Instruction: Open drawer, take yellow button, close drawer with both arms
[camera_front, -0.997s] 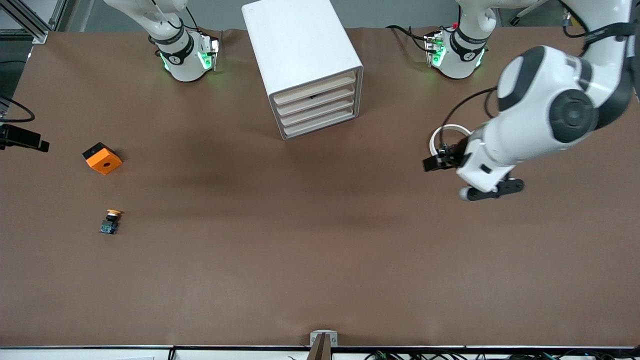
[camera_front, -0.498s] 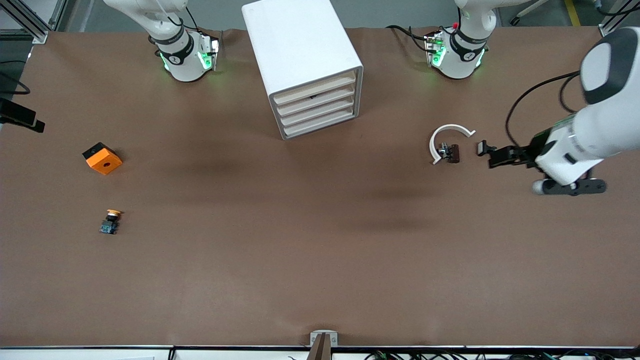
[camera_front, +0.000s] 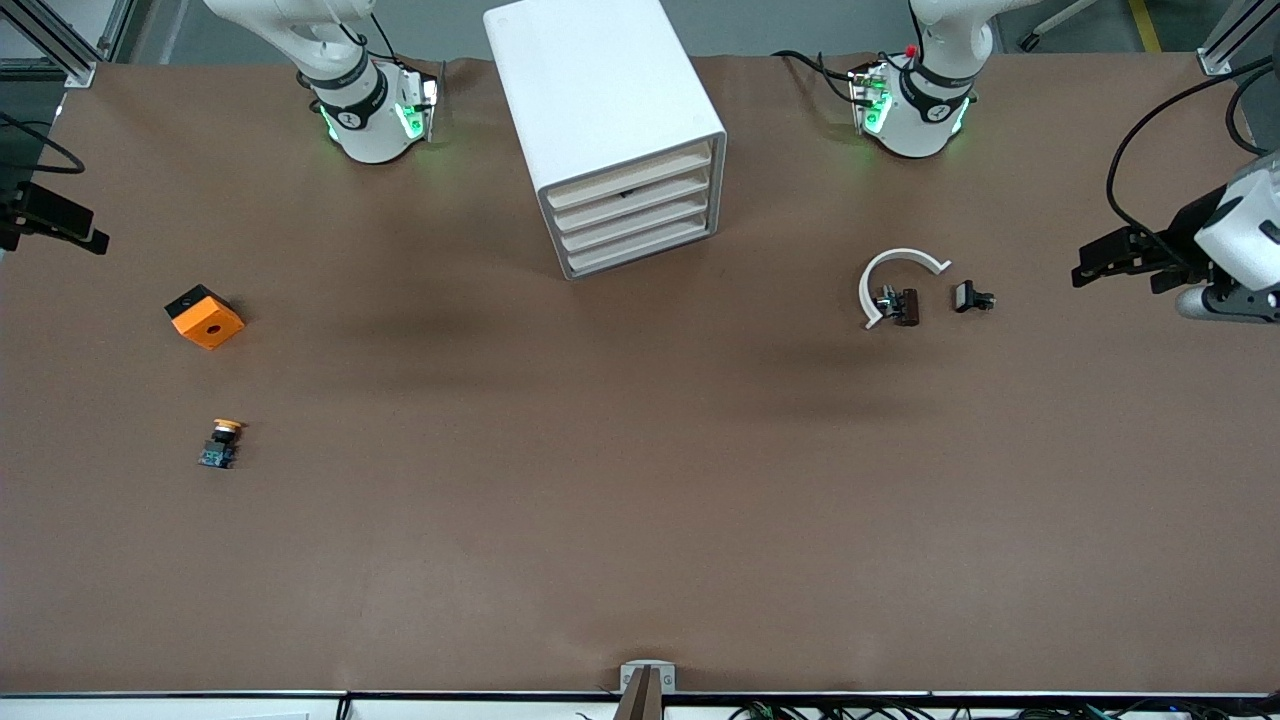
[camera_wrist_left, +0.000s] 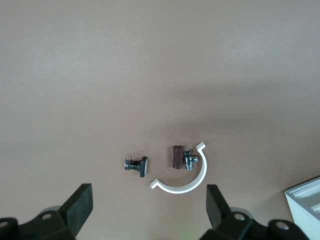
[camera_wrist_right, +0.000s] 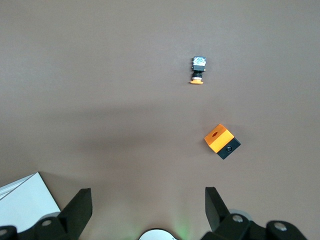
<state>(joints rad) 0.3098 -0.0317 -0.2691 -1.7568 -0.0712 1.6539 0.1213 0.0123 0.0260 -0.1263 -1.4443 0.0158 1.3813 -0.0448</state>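
The button (camera_front: 222, 443), with an orange cap and a blue base, lies on the table toward the right arm's end, nearer to the front camera than the orange block (camera_front: 204, 316). It also shows in the right wrist view (camera_wrist_right: 199, 70). The white drawer cabinet (camera_front: 610, 120) stands between the arm bases, all its drawers (camera_front: 632, 215) pushed in. My left gripper (camera_front: 1095, 262) is open and empty high over the table at the left arm's end; its own view (camera_wrist_left: 148, 210) shows its jaws wide apart. My right gripper (camera_front: 55, 225) is open and empty at the right arm's end (camera_wrist_right: 147, 207).
A white curved band (camera_front: 895, 275) lies toward the left arm's end, with one black clip (camera_front: 903, 306) in its curve and another (camera_front: 972, 298) beside it. All three show in the left wrist view, with the band (camera_wrist_left: 187, 182) there. The orange block also shows in the right wrist view (camera_wrist_right: 221, 140).
My left arm has swung away from over the band and clips toward the left arm's end. One black clip now lies uncovered beside the band. My right gripper shifted slightly.
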